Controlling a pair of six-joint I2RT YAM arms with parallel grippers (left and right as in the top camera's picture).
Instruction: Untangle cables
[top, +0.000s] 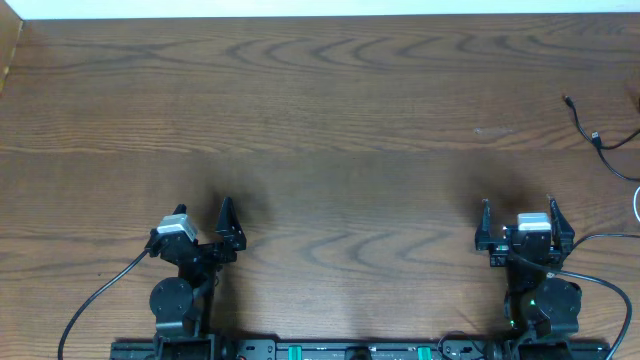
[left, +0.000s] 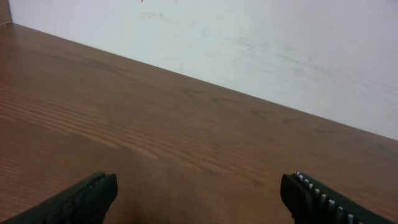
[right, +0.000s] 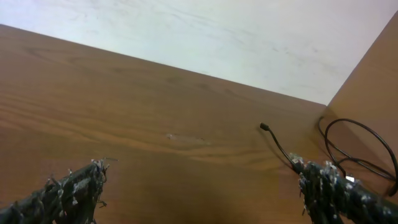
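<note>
The black cable (top: 597, 139) lies at the far right edge of the table, with one small plug end pointing toward the back. It also shows in the right wrist view (right: 278, 144), running from a plug end into loops near the right side. Only a short bit of the white cable (top: 636, 205) shows at the right edge. My right gripper (top: 519, 210) (right: 199, 186) is open and empty, left of and nearer than the cables. My left gripper (top: 205, 208) (left: 199, 193) is open and empty, far from them, over bare wood.
The wooden table (top: 320, 120) ends at a white wall at the back (left: 249, 37). A brown side panel (right: 373, 68) stands at the right, close to the cable loops. Thicker black arm cords trail from both wrists.
</note>
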